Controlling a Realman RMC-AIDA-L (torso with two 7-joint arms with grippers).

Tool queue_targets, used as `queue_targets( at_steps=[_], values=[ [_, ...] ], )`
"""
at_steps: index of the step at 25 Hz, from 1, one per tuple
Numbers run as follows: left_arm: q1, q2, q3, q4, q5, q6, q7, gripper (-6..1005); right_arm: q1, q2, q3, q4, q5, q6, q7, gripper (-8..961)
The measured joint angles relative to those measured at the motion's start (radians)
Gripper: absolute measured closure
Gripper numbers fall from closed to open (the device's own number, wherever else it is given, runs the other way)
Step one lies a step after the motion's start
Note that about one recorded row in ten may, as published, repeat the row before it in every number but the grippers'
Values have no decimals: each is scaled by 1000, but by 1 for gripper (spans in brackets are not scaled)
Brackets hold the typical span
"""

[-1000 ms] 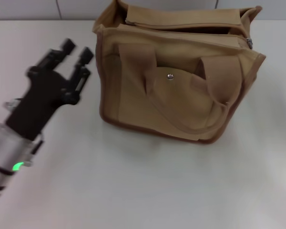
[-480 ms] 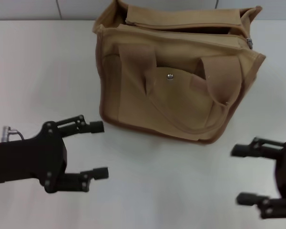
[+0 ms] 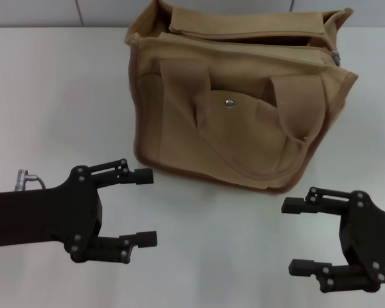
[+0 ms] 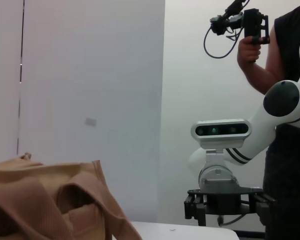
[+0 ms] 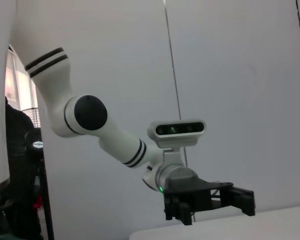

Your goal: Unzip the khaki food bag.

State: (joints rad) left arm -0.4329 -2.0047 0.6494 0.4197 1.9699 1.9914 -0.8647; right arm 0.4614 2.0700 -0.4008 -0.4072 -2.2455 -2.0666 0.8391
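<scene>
Two grippers are in view. The left gripper point(image 3: 144, 206) hovers low over the white table point(image 3: 64, 90) with its two fingers spread apart and nothing between them. The right gripper point(image 3: 294, 236) is also spread wide and empty, its body partly cut off at the frame edge. Beyond both stands one khaki food bag point(image 3: 244, 122), with two handles and one snap button point(image 3: 229, 102). Its zipper pull point(image 3: 336, 58) is small and hard to make out.

A plain white table point(image 3: 199, 256) carries a single item: the khaki food bag point(image 3: 237, 102), which sits toward its far side, front pocket facing the robot.
</scene>
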Motion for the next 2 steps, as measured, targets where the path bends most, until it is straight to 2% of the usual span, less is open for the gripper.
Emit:
queue_targets(
  at_steps=[2],
  values=[
    [-11, -1, 0, 2, -2, 1, -13, 155, 8, -4, 1, -2, 5, -11, 13, 195]
  ],
)
